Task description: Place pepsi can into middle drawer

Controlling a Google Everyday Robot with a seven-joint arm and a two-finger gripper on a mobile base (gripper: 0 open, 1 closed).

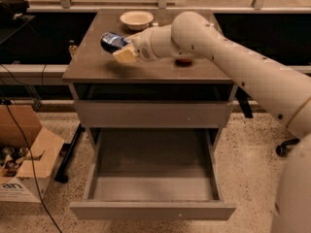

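Note:
The pepsi can [112, 41] is blue and lies tilted in my gripper [121, 48], lifted a little above the left part of the cabinet top [92, 64]. The gripper is shut on the can, with a cream fingertip [124, 55] under it. My white arm comes in from the right across the cabinet top. The middle drawer [151, 178] is pulled open below, a wide grey box with nothing in it. The upper grey drawer front [153, 113] is shut.
A cream bowl [136, 19] stands at the back of the cabinet top. A red object [183, 61] shows partly under my arm. An open cardboard box [24, 154] and cables lie on the floor at left. A small bottle [72, 47] stands behind the cabinet's left edge.

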